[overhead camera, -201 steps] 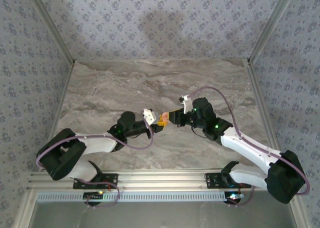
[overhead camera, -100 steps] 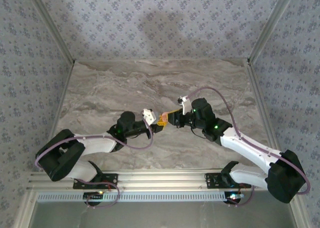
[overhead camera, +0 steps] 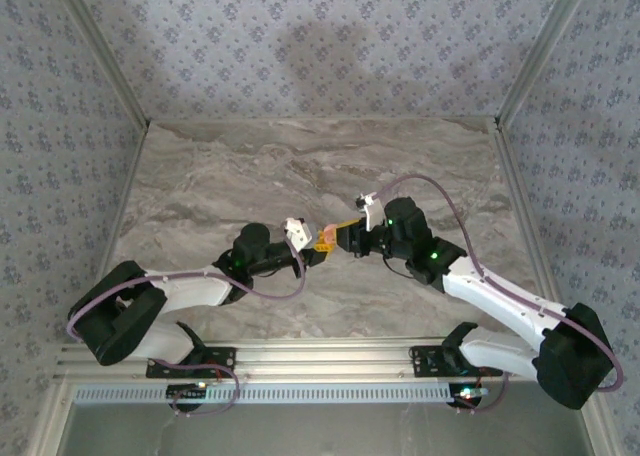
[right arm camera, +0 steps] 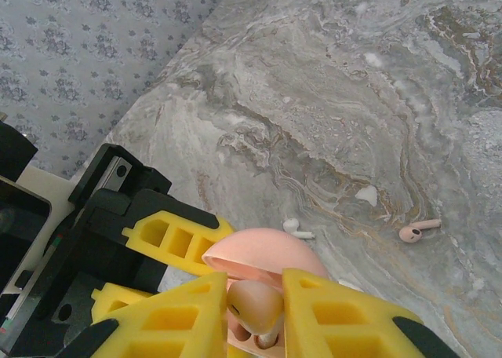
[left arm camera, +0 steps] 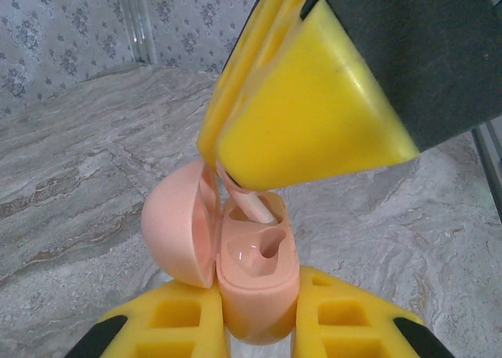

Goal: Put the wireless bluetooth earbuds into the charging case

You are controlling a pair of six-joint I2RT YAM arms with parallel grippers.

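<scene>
Charging case (left arm camera: 256,291): glossy pale pink, egg-shaped, lid (left arm camera: 179,231) swung open sideways. It sits clamped between the yellow fingers of the left gripper (left arm camera: 259,320).

Right gripper (right arm camera: 255,320) is directly above the case mouth, pinched on one earbud (right arm camera: 255,305). The earbud is pale pink, its stem reaching down into the case.

Loose earbud (right arm camera: 418,231), same pink, lies on the marble table (right arm camera: 353,83), beyond the right gripper's tips and to their right, well apart.

The top camera looks down from high behind the near edge onto the whole marble table (overhead camera: 250,166). Both wrist cameras look very closely, from opposite sides, at the open pink charging case (left arm camera: 257,295).
</scene>
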